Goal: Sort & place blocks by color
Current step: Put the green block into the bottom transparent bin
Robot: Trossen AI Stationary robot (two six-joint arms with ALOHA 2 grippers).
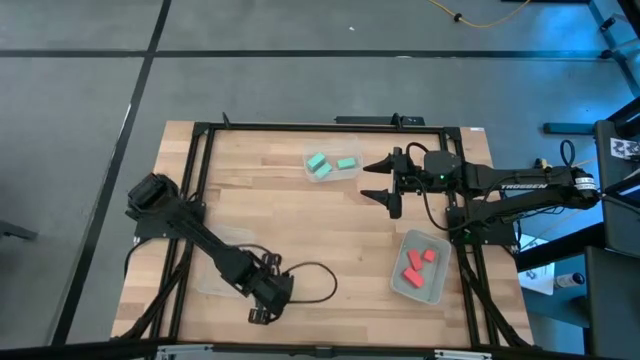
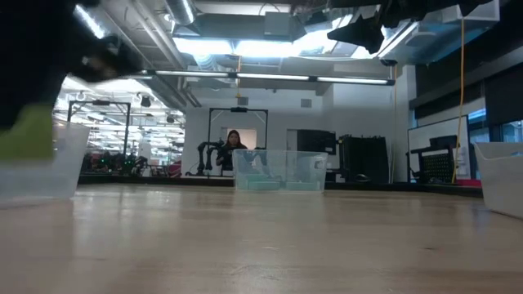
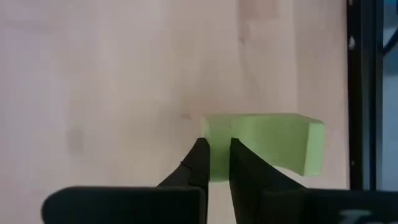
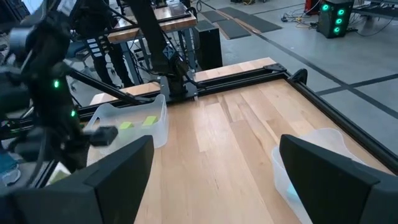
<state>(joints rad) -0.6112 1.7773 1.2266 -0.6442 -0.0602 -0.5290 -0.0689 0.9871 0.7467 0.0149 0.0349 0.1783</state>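
My left gripper [image 1: 260, 312] [image 3: 216, 148] is by the table's near edge, shut on a lime yellow-green block [image 3: 267, 142]. That block also shows blurred at the low view's left [image 2: 29, 131]. My right gripper [image 1: 378, 180] [image 4: 214, 171] hovers open and empty beside the clear bin [image 1: 331, 166] at the far side, which holds three teal blocks [image 1: 316, 163]. Red-orange blocks [image 1: 418, 262] lie in a bin [image 1: 398, 283] at the right. Two lime blocks [image 4: 138, 123] lie in a clear bin [image 4: 158, 127] near the left arm. My left gripper pinches the lime block between its two fingers [image 3: 199, 163], at one end of the block [image 3: 217, 127]. The rest of the block sticks out sideways past the fingers. In the low view it appears lifted clear of the table.
The table has a black frame [image 1: 300, 127] along its edges. The left arm's own black cable [image 1: 315, 275] loops out beside the left gripper. Bare wood [image 1: 300, 225] lies in the middle between the three bins. A person [image 2: 234, 149] shows far off in the room.
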